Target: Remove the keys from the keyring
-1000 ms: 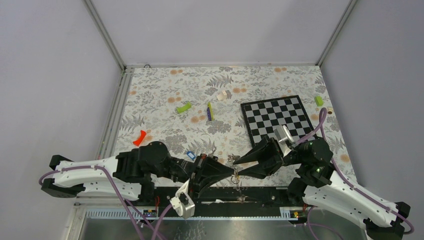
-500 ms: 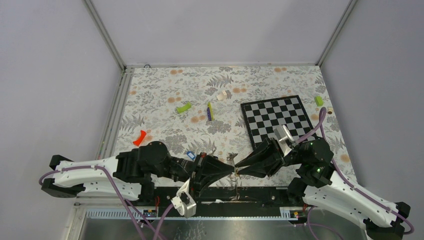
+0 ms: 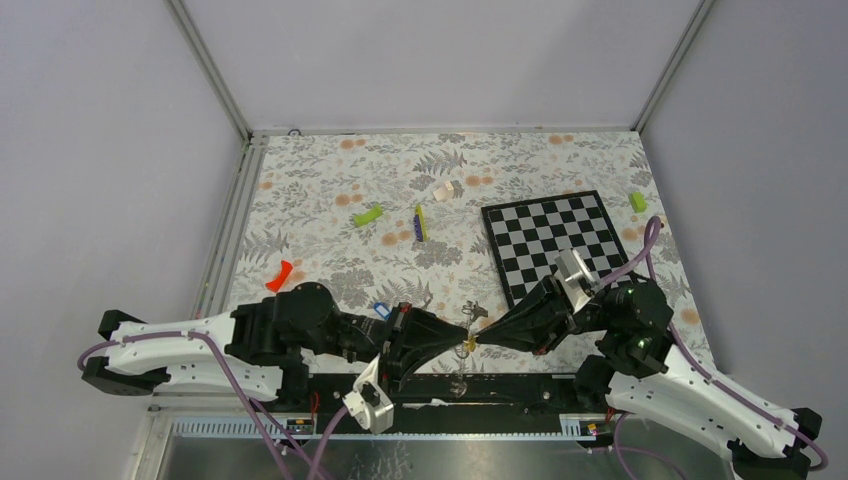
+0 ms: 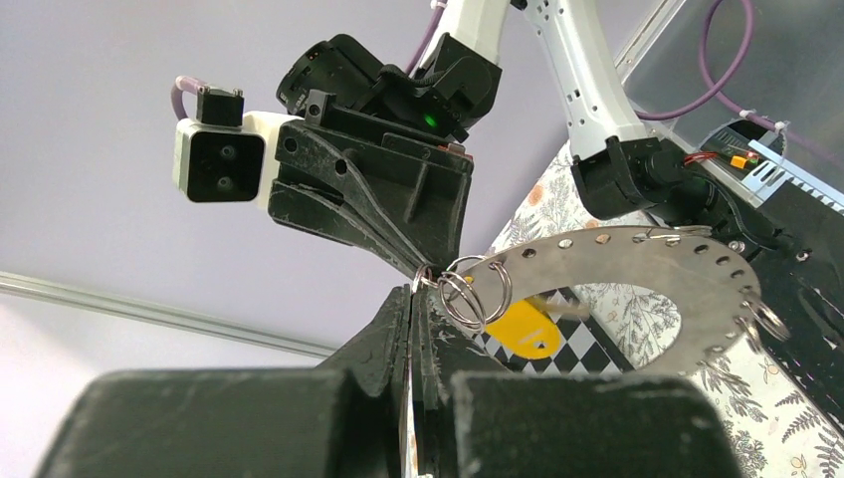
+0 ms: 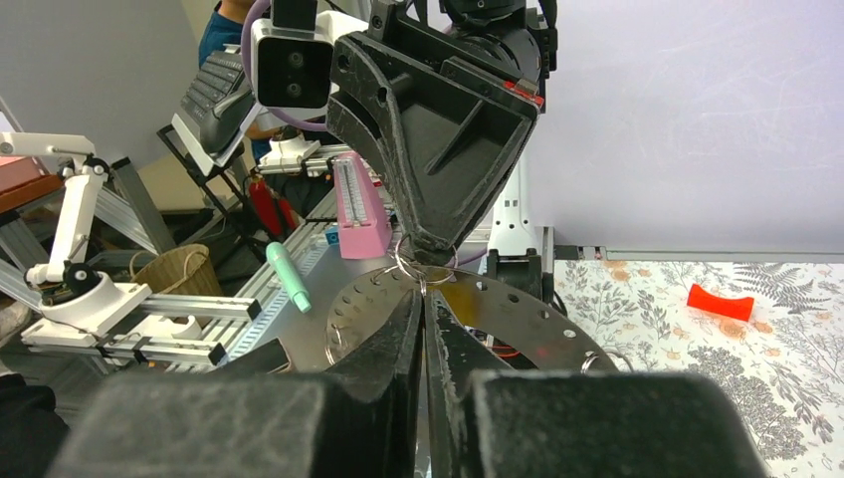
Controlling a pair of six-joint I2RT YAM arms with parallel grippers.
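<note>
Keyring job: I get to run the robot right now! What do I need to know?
Left pincer: shut on the keyring at its rim, raised at the near edge of the table.
Right pincer: shut, tip against the left one beside the small split rings; what it pinches is unclear.
Done: a blue-tagged key lies on the table.
To do: the yellow-tagged key hangs on the keyring; work it off.
</note>
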